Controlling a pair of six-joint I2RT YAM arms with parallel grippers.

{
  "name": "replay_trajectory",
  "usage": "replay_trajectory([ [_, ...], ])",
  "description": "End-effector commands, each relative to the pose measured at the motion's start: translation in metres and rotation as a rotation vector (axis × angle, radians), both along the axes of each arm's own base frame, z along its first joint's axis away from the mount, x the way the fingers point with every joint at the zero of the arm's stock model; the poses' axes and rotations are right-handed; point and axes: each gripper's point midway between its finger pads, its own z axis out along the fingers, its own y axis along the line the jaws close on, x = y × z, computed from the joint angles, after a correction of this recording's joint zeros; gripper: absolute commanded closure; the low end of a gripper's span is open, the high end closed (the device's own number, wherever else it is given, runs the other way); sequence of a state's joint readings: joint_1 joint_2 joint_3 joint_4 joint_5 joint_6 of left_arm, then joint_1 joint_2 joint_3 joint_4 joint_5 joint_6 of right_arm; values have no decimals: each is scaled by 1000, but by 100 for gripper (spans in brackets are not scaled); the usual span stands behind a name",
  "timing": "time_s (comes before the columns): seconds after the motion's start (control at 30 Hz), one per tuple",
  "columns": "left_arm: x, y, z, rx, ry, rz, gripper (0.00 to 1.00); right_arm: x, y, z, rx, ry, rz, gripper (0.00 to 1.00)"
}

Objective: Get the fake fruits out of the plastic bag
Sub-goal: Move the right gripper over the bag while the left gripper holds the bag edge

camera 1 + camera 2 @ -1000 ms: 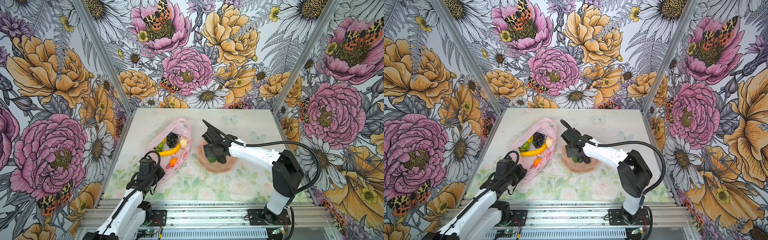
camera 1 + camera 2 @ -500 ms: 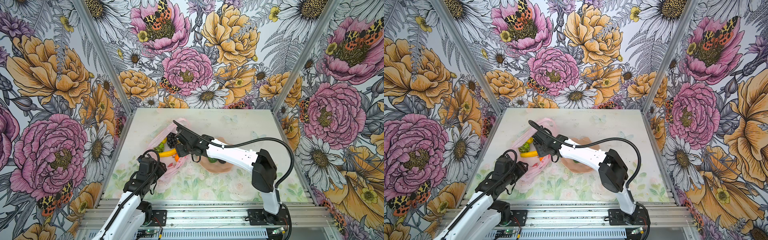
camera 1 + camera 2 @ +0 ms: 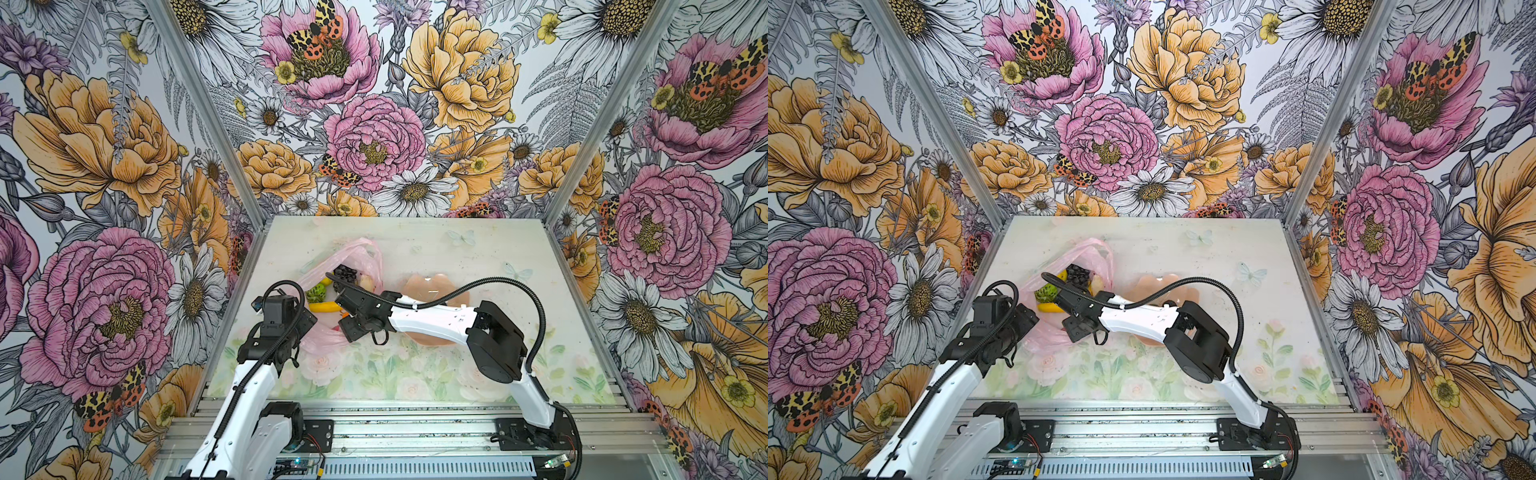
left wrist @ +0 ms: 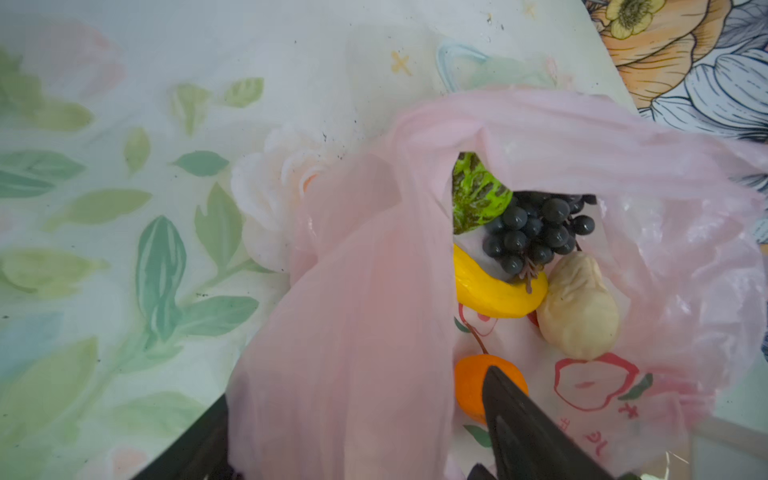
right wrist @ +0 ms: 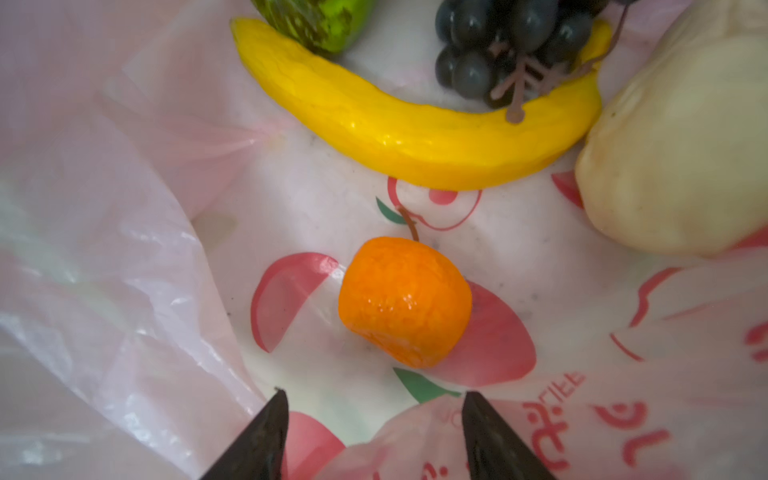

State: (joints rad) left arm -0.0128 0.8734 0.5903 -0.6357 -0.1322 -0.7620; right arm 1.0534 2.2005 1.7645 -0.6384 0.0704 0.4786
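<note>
The pink plastic bag point(image 3: 357, 257) lies at the table's left middle with its mouth spread. Inside it I see fake fruits: a yellow banana point(image 5: 415, 133), dark grapes point(image 5: 498, 41), a bumpy green ball point(image 4: 478, 195), a cream-white lump point(image 4: 577, 316) and a small orange point(image 5: 405, 301). My right gripper point(image 5: 376, 411) reaches across into the bag. It is open, and the orange lies just beyond its tips, untouched. My left gripper point(image 4: 357, 386) is open at the bag's near end. A loose fold of pink film lies between its spread fingers, one finger point(image 4: 519, 415) beside the orange.
A peach-pink scalloped bowl point(image 3: 432, 284) stands right of the bag, partly under my right arm. The floral walls close in on three sides. The aluminium rail point(image 3: 415, 419) runs along the near edge.
My right arm swung left from the bowl into the bag and now hovers by the orange. My left gripper, earlier shut at the bag's near end, has opened.
</note>
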Motion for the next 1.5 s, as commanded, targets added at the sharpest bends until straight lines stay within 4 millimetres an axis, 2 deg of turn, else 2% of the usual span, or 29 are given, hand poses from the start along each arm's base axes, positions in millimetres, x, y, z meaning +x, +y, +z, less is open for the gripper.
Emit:
replay_trajectory([
  [0.0, 27, 15, 16, 78, -32, 0, 17, 0, -2, 10, 25, -23, -12, 32],
  [0.17, 53, 19, 19, 97, -35, 0, 16, 1, -6, 1, 12, -22, -22, 32],
  [0.3, 67, 16, 9, 85, -4, -21, 17, 4, -6, 5, 25, -27, -26, 32],
  [0.43, 65, 18, -10, 63, 33, -4, 27, 9, -9, 11, 45, -28, -37, 32],
  [0.57, 57, 17, -21, 40, 38, -5, 42, 12, -9, 23, 95, -14, -36, 32],
  [0.77, 42, 4, -34, -41, 6, -36, 80, 19, -1, 58, 190, -36, -22, 32],
  [0.87, 35, -8, -35, -82, -20, -67, 89, 25, 8, 68, 230, -45, -16, 32],
  [1.1, 14, -30, -13, -123, -133, -94, 100, 45, 46, 64, 296, -57, 14, 30],
  [1.33, -17, -33, -26, -164, -127, -59, 100, 64, 84, 58, 362, -76, 7, 26],
  [1.47, -25, -33, -29, -185, -148, -44, 100, 67, 93, 47, 376, -48, -34, 26],
])
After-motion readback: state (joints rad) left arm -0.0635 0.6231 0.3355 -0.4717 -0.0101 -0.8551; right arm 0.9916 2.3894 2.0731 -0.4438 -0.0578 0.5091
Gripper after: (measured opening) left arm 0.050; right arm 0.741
